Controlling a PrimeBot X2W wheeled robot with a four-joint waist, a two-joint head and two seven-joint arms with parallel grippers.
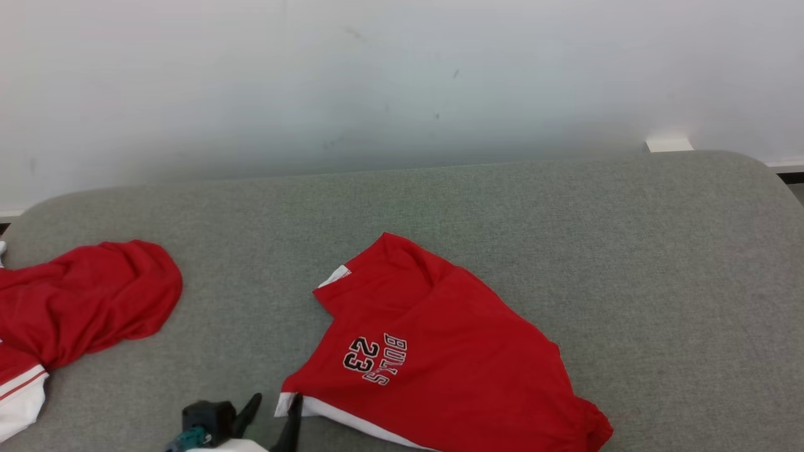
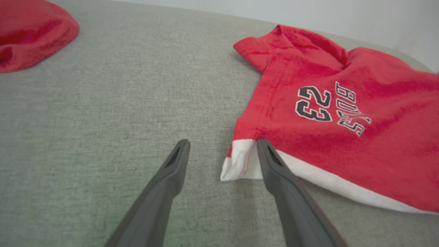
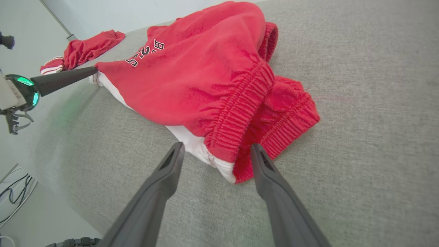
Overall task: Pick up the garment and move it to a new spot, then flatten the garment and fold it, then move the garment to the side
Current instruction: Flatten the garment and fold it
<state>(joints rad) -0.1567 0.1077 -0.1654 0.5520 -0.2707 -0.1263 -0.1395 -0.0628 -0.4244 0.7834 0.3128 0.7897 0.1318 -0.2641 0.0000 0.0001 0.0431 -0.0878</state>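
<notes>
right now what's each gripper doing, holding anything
Left gripper: open, empty, by the white hem of the red cloth garment.
Right gripper: open, empty, by its ribbed waistband.

We find the garment [image 1: 452, 351], red shorts with white hem trim and a black "BULLS 23" print, lying rumpled on the grey cushion [image 1: 628, 251], waistband bunched.
</notes>
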